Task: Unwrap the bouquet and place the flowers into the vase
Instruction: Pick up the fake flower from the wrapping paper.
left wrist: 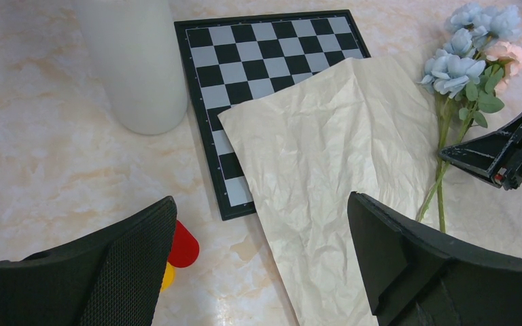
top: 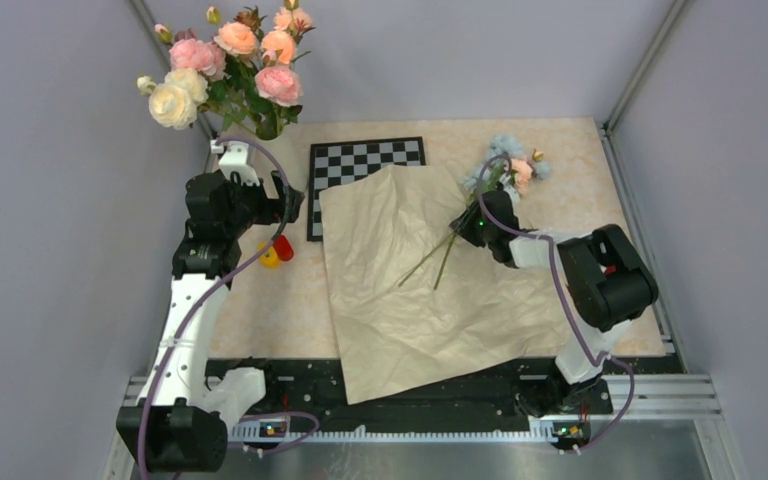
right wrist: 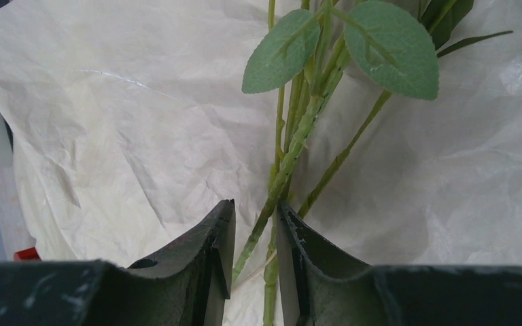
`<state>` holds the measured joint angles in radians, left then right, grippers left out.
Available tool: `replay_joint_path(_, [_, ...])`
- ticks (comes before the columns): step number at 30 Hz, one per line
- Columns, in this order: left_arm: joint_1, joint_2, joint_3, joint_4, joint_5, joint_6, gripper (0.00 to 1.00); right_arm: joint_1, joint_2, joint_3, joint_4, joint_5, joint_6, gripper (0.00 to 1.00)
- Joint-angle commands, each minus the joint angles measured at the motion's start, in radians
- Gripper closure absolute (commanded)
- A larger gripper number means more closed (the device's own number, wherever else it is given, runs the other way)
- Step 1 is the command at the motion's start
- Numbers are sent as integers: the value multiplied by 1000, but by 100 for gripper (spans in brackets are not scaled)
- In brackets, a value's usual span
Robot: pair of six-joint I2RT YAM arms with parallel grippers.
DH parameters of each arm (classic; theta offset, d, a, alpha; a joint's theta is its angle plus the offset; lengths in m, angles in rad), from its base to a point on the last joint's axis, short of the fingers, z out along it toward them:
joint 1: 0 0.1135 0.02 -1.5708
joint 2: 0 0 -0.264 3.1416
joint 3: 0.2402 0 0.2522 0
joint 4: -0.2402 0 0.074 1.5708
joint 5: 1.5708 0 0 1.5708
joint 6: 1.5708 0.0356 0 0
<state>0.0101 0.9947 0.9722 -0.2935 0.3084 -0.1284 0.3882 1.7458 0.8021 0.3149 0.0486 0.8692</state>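
The bouquet lies undone: its crinkled beige paper is spread flat, overlapping the chessboard's corner. The flowers, pale blue and peach blooms on thin green stems, rest across the paper's right edge. My right gripper sits low over the stems. Its jaws stand narrowly apart with the stems between them and a gap still showing. The white vase stands left of the chessboard. My left gripper hovers wide open and empty near the paper's left edge.
A black-and-white chessboard lies at the back, partly under the paper. Large cream, pink and peach roses stand in the back left corner. A red and a yellow piece lie by the left arm. Walls and frame posts close in on both sides.
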Motion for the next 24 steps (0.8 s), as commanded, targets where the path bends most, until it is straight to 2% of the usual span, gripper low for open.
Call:
replay_joint_path(1, [-6,-24,-6,26,2,10,1,-22,20,31,61,-26,63,70])
replay_joint_path(6, [-6,-24,-7,26,1,11,1,-30,37,31,91,-44,109,72])
replay_joint_path(12, [-6,-27,-9,25,0,13,1,-36,42,27,113,-73,139,85])
replay_joint_path(24, [-6,-26,-8,25,0,12,1,-39,-67,-51,147,-53,217,99])
